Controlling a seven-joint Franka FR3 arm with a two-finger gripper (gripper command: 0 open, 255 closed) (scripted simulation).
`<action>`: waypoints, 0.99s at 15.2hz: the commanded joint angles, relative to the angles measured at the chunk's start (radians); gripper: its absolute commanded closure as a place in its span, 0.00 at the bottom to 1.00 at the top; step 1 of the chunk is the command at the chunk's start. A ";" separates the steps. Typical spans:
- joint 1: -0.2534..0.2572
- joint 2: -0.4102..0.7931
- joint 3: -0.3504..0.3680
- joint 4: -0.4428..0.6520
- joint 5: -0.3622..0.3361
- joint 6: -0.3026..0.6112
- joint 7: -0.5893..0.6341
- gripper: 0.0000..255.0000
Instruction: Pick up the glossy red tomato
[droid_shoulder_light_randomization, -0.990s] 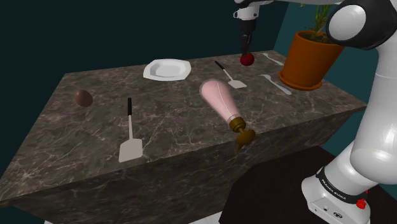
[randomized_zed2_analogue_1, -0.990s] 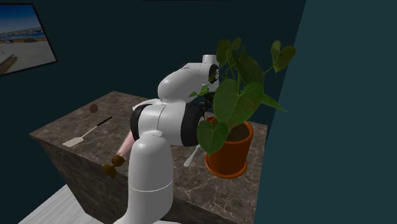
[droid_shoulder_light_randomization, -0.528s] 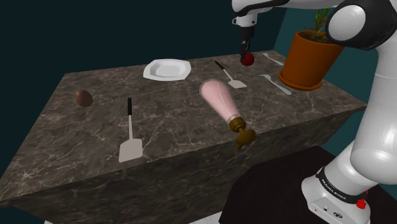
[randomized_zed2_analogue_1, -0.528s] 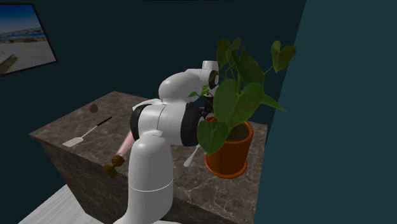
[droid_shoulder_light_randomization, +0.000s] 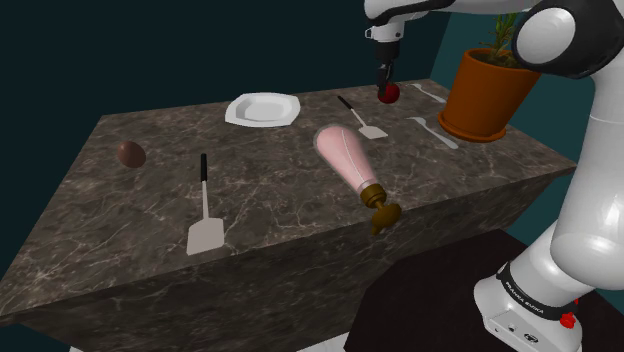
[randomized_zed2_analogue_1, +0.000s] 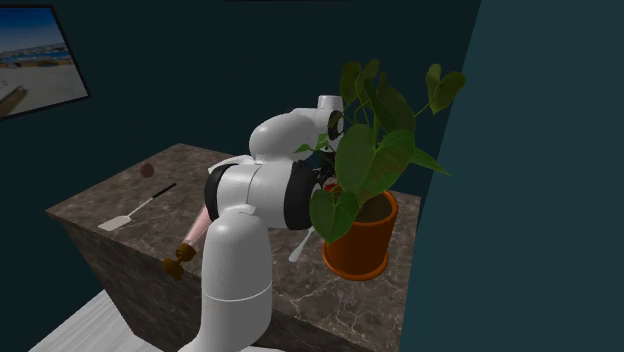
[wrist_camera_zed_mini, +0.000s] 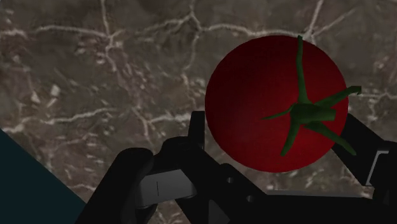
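Note:
The glossy red tomato (droid_shoulder_light_randomization: 389, 94) with a green stem sits between the black fingers of my gripper (droid_shoulder_light_randomization: 386, 88) at the far side of the dark marble counter (droid_shoulder_light_randomization: 270, 180), near the orange plant pot. The gripper points straight down and is shut on the tomato. In the wrist view the tomato (wrist_camera_zed_mini: 273, 102) is clasped between the two fingers (wrist_camera_zed_mini: 197, 130) of my gripper (wrist_camera_zed_mini: 277, 137), with marble behind it. I cannot tell whether the tomato touches the counter.
A potted plant (droid_shoulder_light_randomization: 485, 92) stands close on the shoulder view's right of the tomato. Also on the counter are a small spatula (droid_shoulder_light_randomization: 360, 118), a white plate (droid_shoulder_light_randomization: 263, 108), a pink bottle (droid_shoulder_light_randomization: 350, 165), a larger spatula (droid_shoulder_light_randomization: 205, 205), a brown egg-shaped thing (droid_shoulder_light_randomization: 131, 153) and pale cutlery (droid_shoulder_light_randomization: 432, 131).
Over the last second the fingers closed on the tomato and the hand came down a little. Nothing has moved in the last half second.

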 joint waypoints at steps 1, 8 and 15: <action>-0.001 0.003 0.000 0.000 0.000 0.000 -0.002 1.00; -0.006 0.006 -0.002 0.099 0.001 -0.096 -0.006 1.00; -0.013 0.025 -0.003 0.223 0.004 -0.200 -0.012 1.00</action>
